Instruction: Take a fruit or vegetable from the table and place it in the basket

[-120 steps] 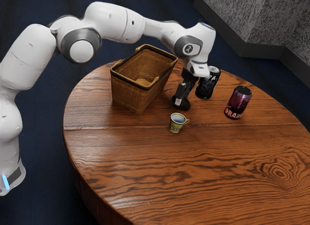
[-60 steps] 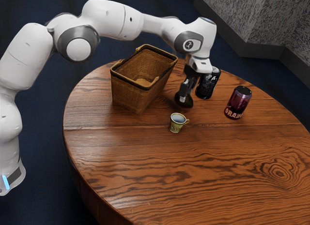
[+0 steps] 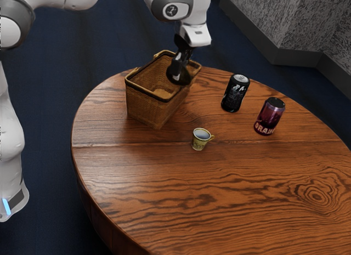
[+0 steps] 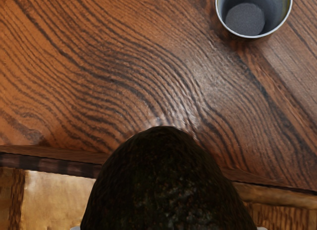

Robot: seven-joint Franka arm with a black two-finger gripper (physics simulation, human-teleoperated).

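Dark, bumpy avocado point(image 4: 166, 183) aloft over rim of upright wicker basket point(image 3: 143, 106)

White arm point(image 3: 13, 118), grey joints point(image 3: 26, 16), black hand point(image 3: 178, 74)

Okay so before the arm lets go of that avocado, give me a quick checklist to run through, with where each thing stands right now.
1. Avocado gripped from both sides by the gripper: ok.
2. Avocado lifted off the table: ok.
3. Basket upright and open at the top: ok.
4. Avocado wholly over the opening: cannot tell; it overlaps the basket's rim in both views.
5. Cup upright and apart from the basket: ok.
6. Avocado down in the basket: not ok; it is up in the gripper.
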